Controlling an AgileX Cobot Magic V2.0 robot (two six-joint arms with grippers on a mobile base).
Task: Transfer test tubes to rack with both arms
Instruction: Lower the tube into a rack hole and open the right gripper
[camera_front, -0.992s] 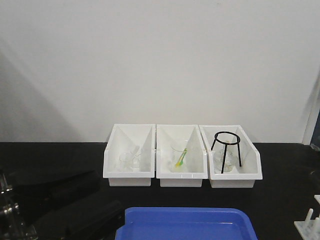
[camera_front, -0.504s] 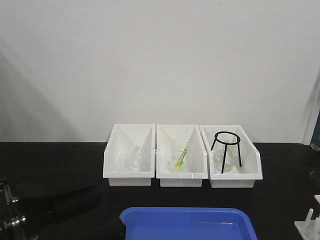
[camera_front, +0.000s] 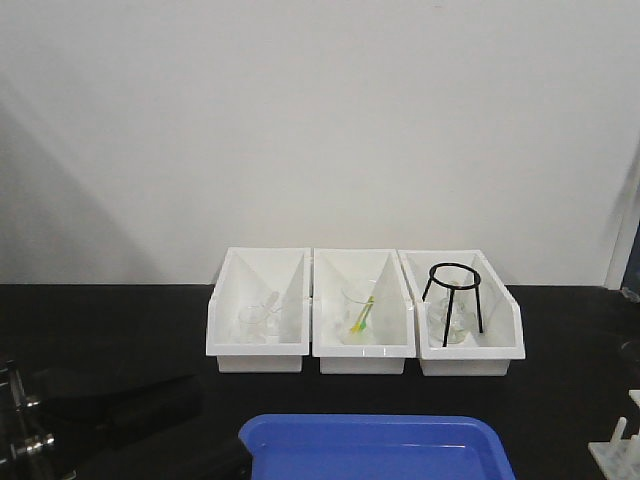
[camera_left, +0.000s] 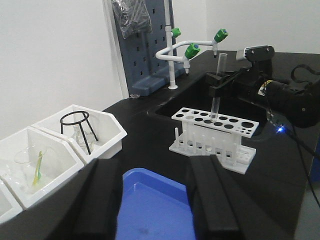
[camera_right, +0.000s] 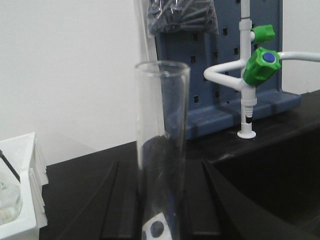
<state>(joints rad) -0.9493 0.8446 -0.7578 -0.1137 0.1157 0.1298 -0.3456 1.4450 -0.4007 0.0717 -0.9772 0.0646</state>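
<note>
Clear glass test tube (camera_left: 218, 70): likely light, slick, breakable; upright over small white holed plastic rack (camera_left: 215, 131), pinched mid-length by right jaws, best gently. Left jaws spread, empty.

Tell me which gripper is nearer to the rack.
Right. The right gripper holds a test tube upright directly over the rack; the left gripper sits open over the blue tray, short of the rack.

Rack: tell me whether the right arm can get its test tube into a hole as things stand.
Likely yes. The right arm has its jaws shut on the test tube, held upright with its lower end at the back row of holes in the rack. Nothing shows in the way.
</note>
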